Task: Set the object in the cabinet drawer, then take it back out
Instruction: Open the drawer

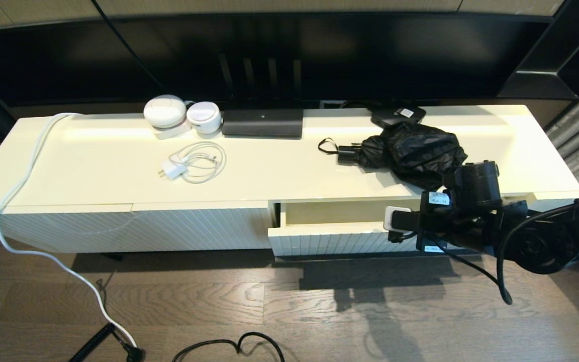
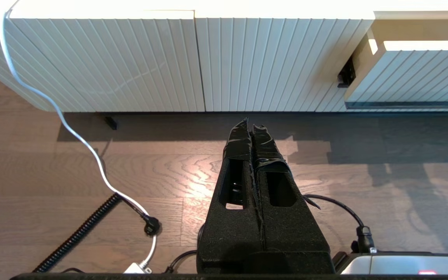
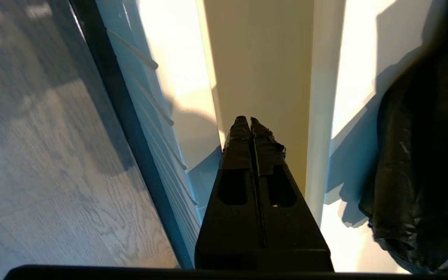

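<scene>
The black folding umbrella (image 1: 410,151) lies on the cream cabinet top, right of middle, with its handle and wrist loop (image 1: 325,146) pointing left. Below it the ribbed drawer (image 1: 329,239) stands partly pulled out, and nothing shows inside it. My right arm (image 1: 470,211) hangs over the drawer's right end. In the right wrist view my right gripper (image 3: 250,121) is shut and empty above the drawer's bare inside (image 3: 263,77), beside the umbrella (image 3: 422,155). My left gripper (image 2: 251,124) is shut and empty, low over the floor in front of the cabinet, left of the drawer (image 2: 410,74).
On the cabinet top are two white round devices (image 1: 165,111), a long black device (image 1: 263,122), a flat black box with a white label (image 1: 397,115) and a white charger with its cable (image 1: 191,166). A white cord (image 1: 23,191) drops to the floor among black cables (image 1: 229,347).
</scene>
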You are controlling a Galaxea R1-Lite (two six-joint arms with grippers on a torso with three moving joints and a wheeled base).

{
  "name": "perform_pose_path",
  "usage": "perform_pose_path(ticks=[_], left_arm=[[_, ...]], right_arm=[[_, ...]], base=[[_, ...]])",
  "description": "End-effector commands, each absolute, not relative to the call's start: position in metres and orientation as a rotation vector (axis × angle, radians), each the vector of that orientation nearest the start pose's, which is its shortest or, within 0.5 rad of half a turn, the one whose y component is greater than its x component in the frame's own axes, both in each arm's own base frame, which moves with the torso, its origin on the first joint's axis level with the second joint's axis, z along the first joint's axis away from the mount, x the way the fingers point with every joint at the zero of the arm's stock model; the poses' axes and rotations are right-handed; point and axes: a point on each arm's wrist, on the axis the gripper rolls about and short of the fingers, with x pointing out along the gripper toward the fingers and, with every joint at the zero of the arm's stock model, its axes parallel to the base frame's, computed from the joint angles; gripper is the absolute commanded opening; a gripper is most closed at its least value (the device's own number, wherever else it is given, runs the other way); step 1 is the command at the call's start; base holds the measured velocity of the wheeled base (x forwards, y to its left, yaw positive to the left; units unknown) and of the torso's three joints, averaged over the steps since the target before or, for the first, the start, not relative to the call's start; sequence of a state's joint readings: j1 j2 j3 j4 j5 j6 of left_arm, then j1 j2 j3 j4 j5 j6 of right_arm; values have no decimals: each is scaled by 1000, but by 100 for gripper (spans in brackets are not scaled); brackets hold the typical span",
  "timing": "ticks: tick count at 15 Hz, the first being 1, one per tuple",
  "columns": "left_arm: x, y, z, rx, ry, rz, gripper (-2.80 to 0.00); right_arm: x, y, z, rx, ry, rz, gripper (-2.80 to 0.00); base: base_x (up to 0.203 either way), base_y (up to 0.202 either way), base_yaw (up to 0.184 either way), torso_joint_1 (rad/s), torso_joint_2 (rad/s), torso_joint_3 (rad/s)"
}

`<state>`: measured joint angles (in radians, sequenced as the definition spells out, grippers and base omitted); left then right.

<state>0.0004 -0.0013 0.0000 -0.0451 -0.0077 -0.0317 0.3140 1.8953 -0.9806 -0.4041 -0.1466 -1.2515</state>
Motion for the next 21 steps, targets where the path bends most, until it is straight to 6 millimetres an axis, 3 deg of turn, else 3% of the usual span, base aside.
perform_pose_path(ticks=[1, 9, 21], left_arm=[[-23, 0, 80, -32, -46, -8, -280], [-23, 0, 80, -32, -45, -8, -280], [-23, 0, 80, -32, -46, -7, -280]], right_arm=[[333, 105, 142, -1350, 341, 466, -280], [326, 111, 136, -1364, 380, 518, -280], [299, 105, 123, -1380, 475, 599, -280]], base=[[0, 0, 0, 0, 0, 0], [0, 0, 0, 0, 0, 0], [0, 0, 0, 0, 0, 0]])
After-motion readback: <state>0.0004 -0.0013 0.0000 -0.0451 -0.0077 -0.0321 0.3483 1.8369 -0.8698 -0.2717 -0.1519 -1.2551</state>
